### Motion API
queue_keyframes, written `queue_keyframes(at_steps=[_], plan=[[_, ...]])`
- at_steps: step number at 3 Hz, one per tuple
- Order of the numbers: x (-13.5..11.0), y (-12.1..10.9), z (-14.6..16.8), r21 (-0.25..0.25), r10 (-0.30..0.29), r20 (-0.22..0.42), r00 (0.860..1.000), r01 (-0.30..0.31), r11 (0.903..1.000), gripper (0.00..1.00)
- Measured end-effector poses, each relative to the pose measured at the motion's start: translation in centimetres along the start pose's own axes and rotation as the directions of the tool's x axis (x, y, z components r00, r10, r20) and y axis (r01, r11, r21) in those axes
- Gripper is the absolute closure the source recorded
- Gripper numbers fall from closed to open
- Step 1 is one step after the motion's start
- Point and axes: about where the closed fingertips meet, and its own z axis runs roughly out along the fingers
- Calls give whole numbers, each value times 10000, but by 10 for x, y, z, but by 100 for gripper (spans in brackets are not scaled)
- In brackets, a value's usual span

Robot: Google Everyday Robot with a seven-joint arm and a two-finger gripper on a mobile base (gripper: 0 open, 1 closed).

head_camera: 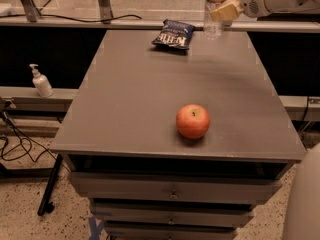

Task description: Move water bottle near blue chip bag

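Observation:
The water bottle [214, 15] is clear and ribbed, upright at the far right of the grey table [125, 94], its top cut off by the frame edge. My gripper [225, 10] comes in from the upper right on a white arm and is shut on the bottle's middle, holding it near or just above the table's back edge. The blue chip bag [174, 34] lies flat on the table's far edge, a short way left of the bottle.
A red apple [193, 120] sits right of centre towards the table's front. A white pump dispenser [41, 81] stands on a low ledge to the left. Drawers sit under the table; cables lie on the floor at left.

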Motion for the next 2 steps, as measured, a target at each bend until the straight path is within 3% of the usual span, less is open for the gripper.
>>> queue_keyframes(at_steps=[2], plan=[[2,10,54,-385,165,-193,9997,-172,9991,100]])
